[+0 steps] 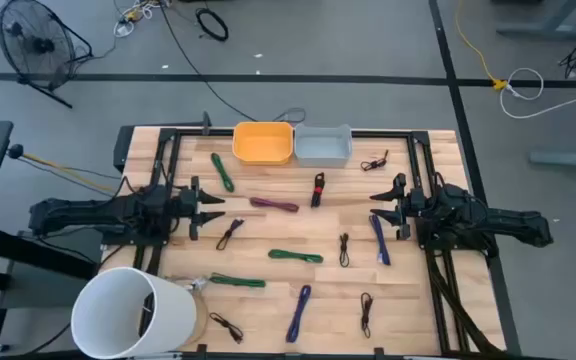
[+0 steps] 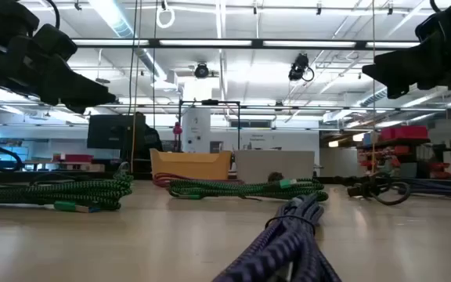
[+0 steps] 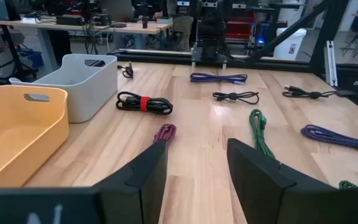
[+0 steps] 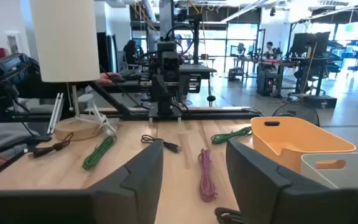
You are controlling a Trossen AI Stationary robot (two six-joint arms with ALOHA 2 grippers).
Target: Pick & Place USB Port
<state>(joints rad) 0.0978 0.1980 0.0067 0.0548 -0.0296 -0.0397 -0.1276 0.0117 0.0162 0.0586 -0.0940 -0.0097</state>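
Two dark grippers, left (image 1: 211, 208) and right (image 1: 380, 201), hang open and empty flanking the orange plastic bin (image 1: 263, 143), ready to collect scattered bundled cables for binning.

Bench (image 1: 408, 300): pale wood planks, smooth, faint sheen. Orange bin (image 1: 263, 143) and grey bin (image 1: 323, 147): smooth matt plastic. Green cable (image 2: 245, 188): braided, rough sheath; white cylinder (image 1: 133, 312): matt.
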